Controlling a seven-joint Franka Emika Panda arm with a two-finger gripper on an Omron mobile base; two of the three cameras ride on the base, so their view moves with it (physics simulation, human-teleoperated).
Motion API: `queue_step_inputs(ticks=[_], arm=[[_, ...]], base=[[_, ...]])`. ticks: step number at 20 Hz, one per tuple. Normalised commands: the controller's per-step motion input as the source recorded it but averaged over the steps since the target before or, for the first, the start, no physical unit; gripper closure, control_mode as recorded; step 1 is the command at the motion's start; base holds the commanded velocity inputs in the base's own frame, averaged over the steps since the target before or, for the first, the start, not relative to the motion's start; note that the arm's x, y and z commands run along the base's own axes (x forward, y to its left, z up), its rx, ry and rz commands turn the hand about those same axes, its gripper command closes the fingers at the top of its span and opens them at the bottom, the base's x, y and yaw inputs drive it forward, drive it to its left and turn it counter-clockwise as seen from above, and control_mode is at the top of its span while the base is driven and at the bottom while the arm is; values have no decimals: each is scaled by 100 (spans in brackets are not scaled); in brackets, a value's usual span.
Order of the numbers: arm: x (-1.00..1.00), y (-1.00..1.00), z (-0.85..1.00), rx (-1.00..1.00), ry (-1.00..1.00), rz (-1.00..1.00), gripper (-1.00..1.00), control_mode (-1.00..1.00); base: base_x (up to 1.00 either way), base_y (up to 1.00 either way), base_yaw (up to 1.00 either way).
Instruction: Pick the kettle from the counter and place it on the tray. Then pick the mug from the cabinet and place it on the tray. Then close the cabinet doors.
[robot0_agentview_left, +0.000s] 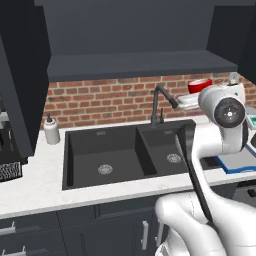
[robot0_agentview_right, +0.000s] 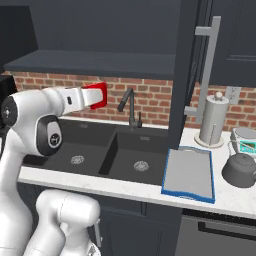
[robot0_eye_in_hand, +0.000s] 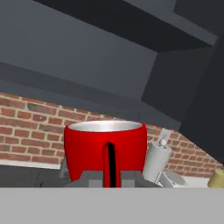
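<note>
My gripper (robot0_agentview_right: 94, 97) is shut on the red mug (robot0_agentview_right: 98, 95), which it holds in the air over the black sink, below the cabinet shelf (robot0_agentview_left: 140, 65). In the hand view the mug (robot0_eye_in_hand: 105, 146) sits upright and close, with its white inside showing. In the left base view the mug (robot0_agentview_left: 200, 85) shows at the gripper (robot0_agentview_left: 196, 92), behind the arm. The grey tray with a blue rim (robot0_agentview_right: 190, 175) lies bare on the counter (robot0_agentview_right: 125, 189), right of the sink. The dark kettle (robot0_agentview_right: 241, 170) stands on the counter just right of the tray. A navy cabinet door (robot0_agentview_right: 184, 75) stands open, edge-on, with its silver handle (robot0_agentview_right: 206, 70).
The double sink (robot0_agentview_left: 120, 152) and its black faucet (robot0_agentview_left: 159, 105) lie below the mug. A paper-towel roll (robot0_agentview_right: 213, 120) and a white scale with a teal display (robot0_agentview_right: 245, 142) stand behind the tray and kettle. A soap bottle (robot0_agentview_left: 51, 131) stands left of the sink.
</note>
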Motion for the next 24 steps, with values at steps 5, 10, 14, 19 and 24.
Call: queue_step_inputs(ticks=[5, 10, 14, 19, 24], arm=[[-81, 0, -6, 0, 1, 0, 100, -100], [-71, 2, -18, 2, 0, 0, 100, -100], [-47, 8, -12, 0, 0, 0, 100, 100], [0, 0, 0, 0, 0, 0, 100, 100], [0, 0, 0, 0, 0, 0, 100, 100]], base=[[0, 0, 0], [0, 0, 0], [-17, 2, 0], [-71, 7, -3], [-80, 1, -13]])
